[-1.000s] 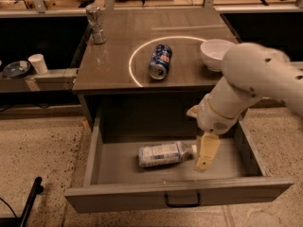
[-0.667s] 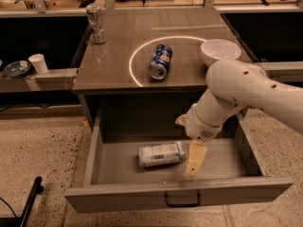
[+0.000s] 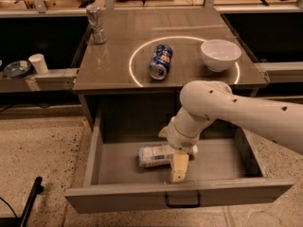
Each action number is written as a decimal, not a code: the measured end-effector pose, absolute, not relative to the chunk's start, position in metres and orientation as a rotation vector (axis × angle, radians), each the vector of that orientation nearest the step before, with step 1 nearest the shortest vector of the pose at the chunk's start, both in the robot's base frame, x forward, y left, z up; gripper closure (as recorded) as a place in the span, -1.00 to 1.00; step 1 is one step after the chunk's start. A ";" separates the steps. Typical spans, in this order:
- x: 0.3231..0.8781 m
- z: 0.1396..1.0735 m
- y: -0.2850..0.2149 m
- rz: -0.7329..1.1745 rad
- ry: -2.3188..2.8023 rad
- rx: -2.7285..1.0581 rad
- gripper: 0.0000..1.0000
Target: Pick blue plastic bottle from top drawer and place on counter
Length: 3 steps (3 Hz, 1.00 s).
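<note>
The blue plastic bottle (image 3: 154, 155) lies on its side in the open top drawer (image 3: 118, 195), near the middle, with its cap end to the right under my arm. My gripper (image 3: 171, 150) reaches down into the drawer over that right end. One tan finger (image 3: 180, 167) stands in front of the bottle and the other (image 3: 163, 132) behind it, so the jaws stand open astride it. The bottle rests on the drawer floor. The counter (image 3: 113, 60) with its white ring is just above and behind the drawer.
On the counter a dark blue soda can (image 3: 161, 61) lies inside the ring, a white bowl (image 3: 220, 55) sits at the right and a crushed silver can (image 3: 96, 25) stands at the back left. A low shelf at the left holds a white cup (image 3: 38, 63).
My arm has swung left and lower into the drawer, bringing the fingers from right of the bottle to its cap end. The white bowl is now uncovered. The bottle has not moved.
</note>
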State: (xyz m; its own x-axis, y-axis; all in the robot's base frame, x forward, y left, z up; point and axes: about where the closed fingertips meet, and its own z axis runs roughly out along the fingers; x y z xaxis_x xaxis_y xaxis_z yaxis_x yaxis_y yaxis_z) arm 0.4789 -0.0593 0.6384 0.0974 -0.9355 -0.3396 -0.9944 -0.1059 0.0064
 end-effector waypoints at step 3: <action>0.479 0.651 -0.056 0.364 1.902 -2.169 0.35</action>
